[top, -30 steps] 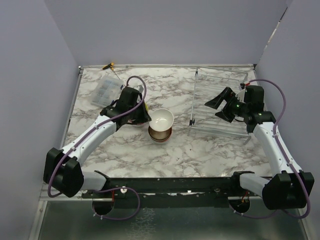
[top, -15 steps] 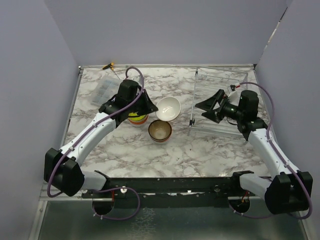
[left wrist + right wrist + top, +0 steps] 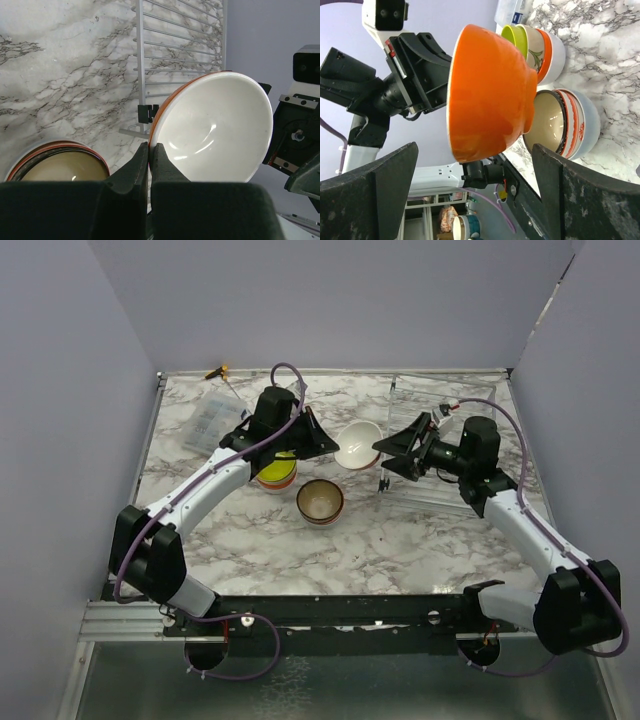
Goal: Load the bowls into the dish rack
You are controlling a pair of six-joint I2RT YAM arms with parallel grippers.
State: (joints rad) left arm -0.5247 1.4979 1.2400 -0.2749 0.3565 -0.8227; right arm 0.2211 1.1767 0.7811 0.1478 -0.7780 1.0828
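Orange bowl point(image 3: 490, 95) tilted in mid-air, left fingers point(image 3: 131, 172) pinching its rim — right fingers point(image 3: 370, 200) spread wide

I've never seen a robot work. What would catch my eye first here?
An orange bowl, white inside, hangs tilted in mid-air, its rim clamped by the left pincer. The right pincer gapes wide open facing it, at the dish rack's left edge. A lime-topped stack and a beige-topped stack of bowls sit on the marble table nearby.
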